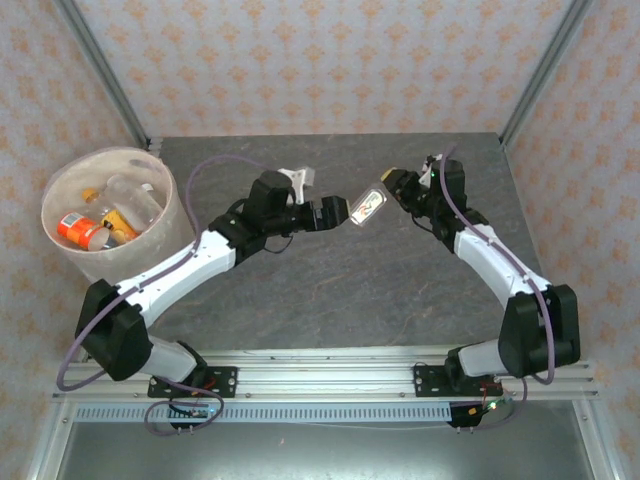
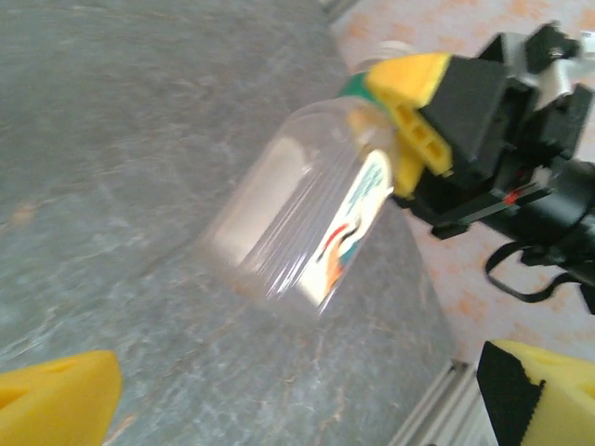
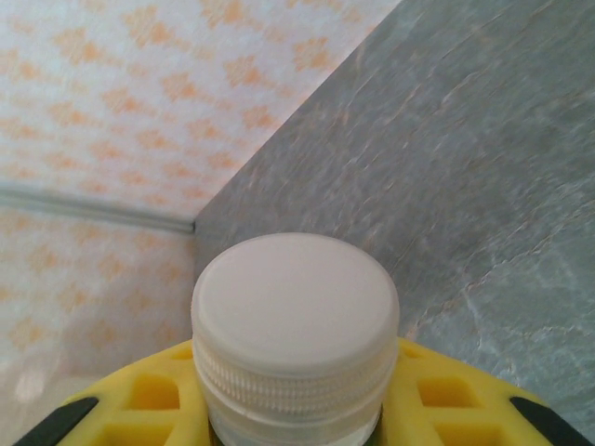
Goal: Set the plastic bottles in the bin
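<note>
Grey stone-look table [image 1: 400, 290] holds no loose bottles: several labelled plastic bottles [image 1: 78, 230] sit in the round translucent pink-beige bin [image 1: 100, 152], and a probably-last clear white-capped bottle [image 1: 367, 208] hangs mid-air, neck clenched by the right gripper [image 1: 392, 187], left gripper [image 1: 335, 213] gaping beside it.

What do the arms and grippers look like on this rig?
Both the left arm and right arm have white shells, black joints and bases, and a purple cable running along each. The left gripper and right gripper have black bodies and yellow fingers with square cut-outs.
</note>
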You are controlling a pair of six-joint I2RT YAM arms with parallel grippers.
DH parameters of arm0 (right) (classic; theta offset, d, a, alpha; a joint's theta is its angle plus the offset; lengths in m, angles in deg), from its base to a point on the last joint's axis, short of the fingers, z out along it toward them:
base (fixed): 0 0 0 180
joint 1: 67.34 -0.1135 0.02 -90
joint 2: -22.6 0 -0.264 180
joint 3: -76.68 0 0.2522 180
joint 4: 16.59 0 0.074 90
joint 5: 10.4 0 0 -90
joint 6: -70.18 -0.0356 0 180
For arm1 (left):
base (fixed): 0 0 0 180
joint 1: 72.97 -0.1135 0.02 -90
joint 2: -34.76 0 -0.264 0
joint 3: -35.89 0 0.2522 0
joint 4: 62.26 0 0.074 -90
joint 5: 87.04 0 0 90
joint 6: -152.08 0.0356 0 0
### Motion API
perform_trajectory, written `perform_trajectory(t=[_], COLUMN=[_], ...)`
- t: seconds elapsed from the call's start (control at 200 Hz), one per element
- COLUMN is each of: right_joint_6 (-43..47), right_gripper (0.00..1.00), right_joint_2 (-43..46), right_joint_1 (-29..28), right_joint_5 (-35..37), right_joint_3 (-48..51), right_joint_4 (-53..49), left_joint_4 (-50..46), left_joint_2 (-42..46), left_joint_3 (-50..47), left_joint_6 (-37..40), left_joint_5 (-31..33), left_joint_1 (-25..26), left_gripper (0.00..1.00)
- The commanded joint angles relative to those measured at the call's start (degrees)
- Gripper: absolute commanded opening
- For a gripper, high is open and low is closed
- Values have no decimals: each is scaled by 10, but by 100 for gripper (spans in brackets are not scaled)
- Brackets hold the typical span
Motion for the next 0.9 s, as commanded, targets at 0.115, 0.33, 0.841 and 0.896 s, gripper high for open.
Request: perform_trajectory(t=[0.115,0.33,0.841,0.896], right_joint_6=[59,75,85,86], right_gripper=[28,29,29,29], right_joint_2=[81,149,188,189], right_joint_1=[-15,-24,-24,-24], right_joint_5=[-103,-117,-161,-166], right_joint_3=[26,44,28,26], right_joint_4=[57,37,3,-3], left_joint_4=[-135,-151,-24,-15], left_joint_2=[-45,-92,-86,-85], left_joint_3=[114,166,131,132], left_joint_6=[169,179,168,162], left_joint_5=[-18,-47,-182,-175], left_joint_1=[43,44,58,60], left_gripper=[100,100,76,67])
